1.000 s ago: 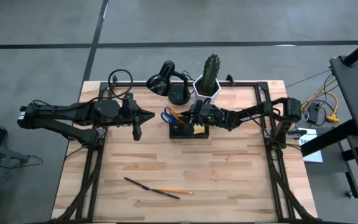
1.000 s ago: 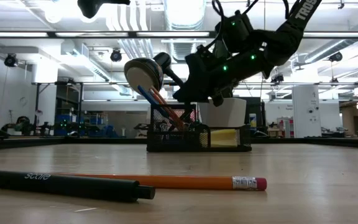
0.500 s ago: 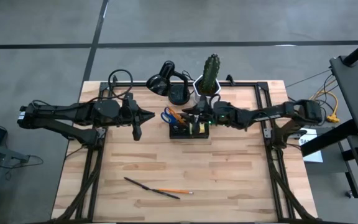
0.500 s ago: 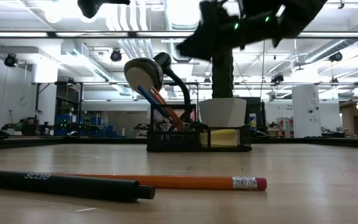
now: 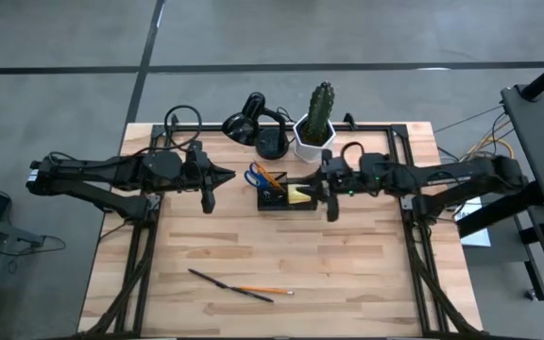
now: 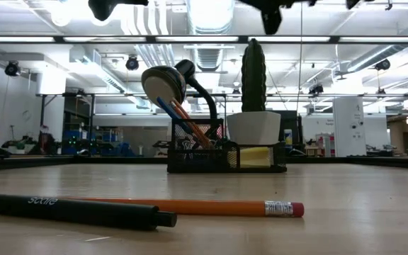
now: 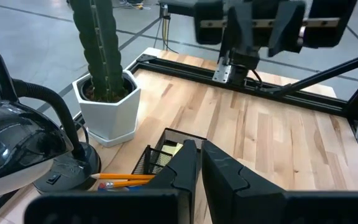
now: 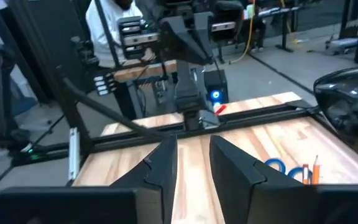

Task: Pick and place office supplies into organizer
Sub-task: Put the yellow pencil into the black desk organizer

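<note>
Organizer point(image 5: 286, 198) contents half hidden; right gripper point(image 5: 330, 210) jaws narrowly apart, empty; left closed.

Site was a robotics lab or workshop: exposed ceiling ducts point(image 6: 207, 18), strip lighting, equipment racks point(image 6: 83, 138) behind, grey concrete floor point(image 5: 64, 33), cabled workstation point(image 8: 166, 37).

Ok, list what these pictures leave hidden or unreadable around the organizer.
- Organizer interior: in the high view it is too small to count the pens and pencils.
- Scissors: only the blue handles show; the blades are hidden inside.
- Sticky-note pad: the low view shows it only through the mesh wall.
- Right end effector: cut off by the low view's top edge.
</note>
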{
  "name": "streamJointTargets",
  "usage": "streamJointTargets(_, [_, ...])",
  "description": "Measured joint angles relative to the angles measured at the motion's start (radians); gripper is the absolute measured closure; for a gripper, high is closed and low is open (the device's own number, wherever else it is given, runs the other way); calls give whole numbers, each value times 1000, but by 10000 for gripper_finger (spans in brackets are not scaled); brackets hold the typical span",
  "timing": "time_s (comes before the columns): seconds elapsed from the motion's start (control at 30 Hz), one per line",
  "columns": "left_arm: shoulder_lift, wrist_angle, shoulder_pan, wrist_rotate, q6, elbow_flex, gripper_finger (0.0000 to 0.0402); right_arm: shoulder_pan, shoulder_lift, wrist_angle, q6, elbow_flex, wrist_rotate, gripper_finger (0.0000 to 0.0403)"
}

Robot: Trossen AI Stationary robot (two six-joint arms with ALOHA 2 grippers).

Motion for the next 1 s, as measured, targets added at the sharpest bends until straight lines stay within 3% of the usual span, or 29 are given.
streamJointTargets(0.4, [0, 3, -1, 18, 0, 0, 394, 52, -152, -329, 65, 0, 2, 324])
streamJointTargets(0.63, [0, 2, -1, 18, 0, 0, 394, 113, -137, -351, 60, -1, 8, 320])
streamJointTargets(1.0, [0, 0, -1, 19, 0, 0, 394, 167, -96, -344, 124, -1, 11, 266])
